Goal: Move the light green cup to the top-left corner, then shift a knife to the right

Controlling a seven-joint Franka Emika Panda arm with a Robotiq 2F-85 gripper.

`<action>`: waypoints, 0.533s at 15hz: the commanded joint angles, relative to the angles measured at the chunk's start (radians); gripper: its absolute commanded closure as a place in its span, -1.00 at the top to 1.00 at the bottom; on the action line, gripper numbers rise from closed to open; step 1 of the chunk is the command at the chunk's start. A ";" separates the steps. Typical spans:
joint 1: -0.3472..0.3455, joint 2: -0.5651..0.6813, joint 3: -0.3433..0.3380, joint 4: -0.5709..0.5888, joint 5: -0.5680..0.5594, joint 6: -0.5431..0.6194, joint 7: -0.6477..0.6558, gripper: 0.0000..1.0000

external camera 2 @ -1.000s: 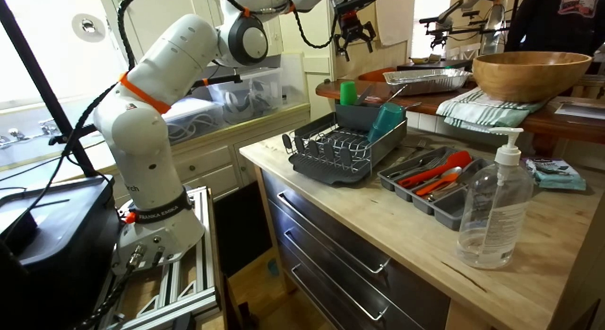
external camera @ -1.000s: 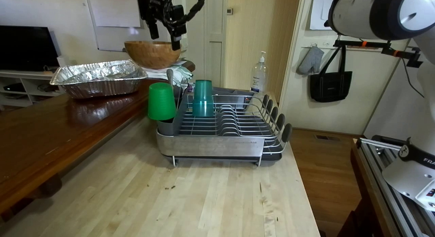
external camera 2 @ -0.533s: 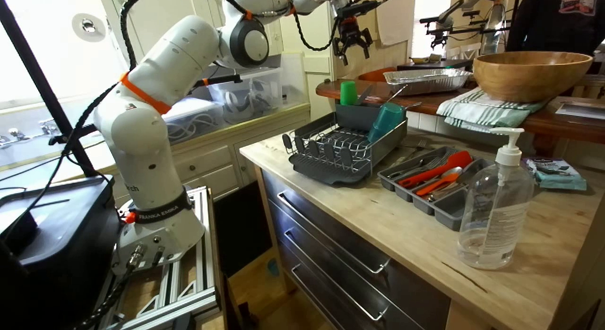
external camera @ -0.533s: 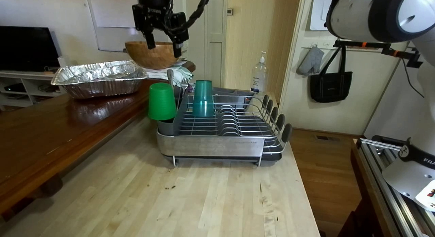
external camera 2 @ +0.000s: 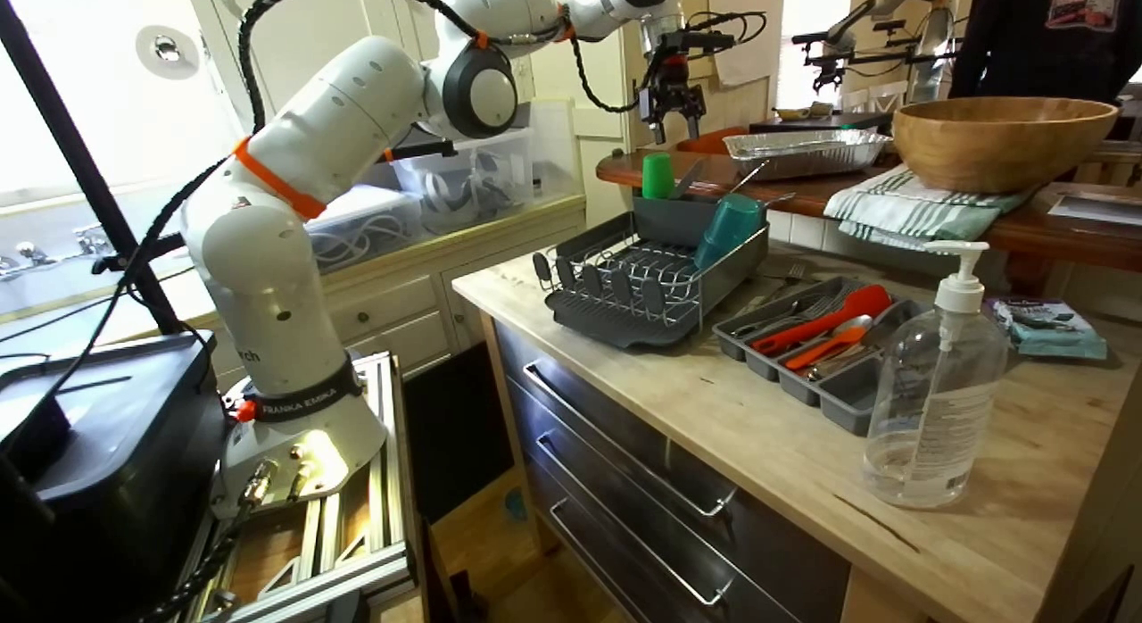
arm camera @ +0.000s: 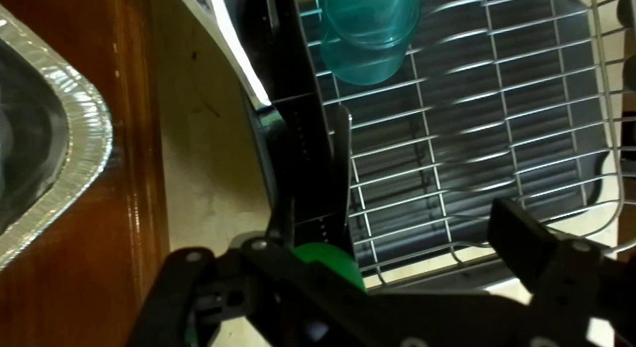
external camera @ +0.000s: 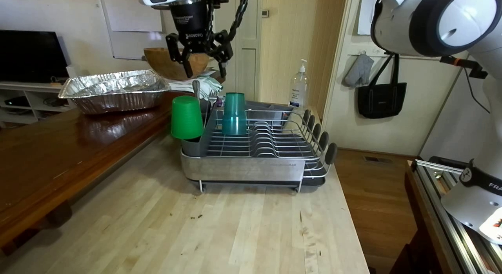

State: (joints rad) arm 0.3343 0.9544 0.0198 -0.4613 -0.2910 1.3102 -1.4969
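The light green cup [external camera: 186, 117] stands upside down on the caddy end of the grey wire dish rack [external camera: 243, 168]. It also shows in an exterior view [external camera 2: 657, 176] and partly in the wrist view [arm camera: 330, 261], half covered by a finger. The darker teal cup [external camera: 234, 114] leans inside the rack. A thin grey blade, seemingly a knife [arm camera: 342, 143], stands in the dark caddy; it shows in an exterior view [external camera 2: 689, 178] beside the green cup. My gripper [external camera: 206, 72] is open and empty, pointing down above the caddy side, higher than both cups.
A foil tray [external camera: 113, 93] and a wooden bowl [external camera 2: 1004, 141] stand on the raised brown counter. Another shiny utensil [arm camera: 238, 48] sticks up from the caddy. A grey cutlery tray [external camera 2: 843, 409] and a pump bottle [external camera 2: 932, 409] stand past the rack.
My gripper has come down and turned from tilted to nearly straight down, shifting a little right in an exterior view. It stays open. The cups and rack have not moved.
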 commanded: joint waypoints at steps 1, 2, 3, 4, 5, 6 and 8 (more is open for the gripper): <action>-0.008 0.029 -0.006 0.030 0.008 -0.083 -0.093 1.00; -0.015 0.036 -0.010 0.037 0.015 -0.092 -0.062 1.00; 0.000 0.037 -0.012 0.053 0.006 -0.073 -0.058 1.00; -0.003 0.032 -0.014 0.039 0.007 -0.069 -0.056 1.00; -0.004 0.017 -0.014 0.011 0.008 -0.055 -0.052 1.00; -0.004 0.002 -0.014 -0.013 0.009 -0.044 -0.049 1.00; -0.002 -0.007 -0.014 -0.025 0.009 -0.037 -0.047 1.00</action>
State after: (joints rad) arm 0.3307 0.9684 0.0153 -0.4491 -0.2910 1.2574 -1.5463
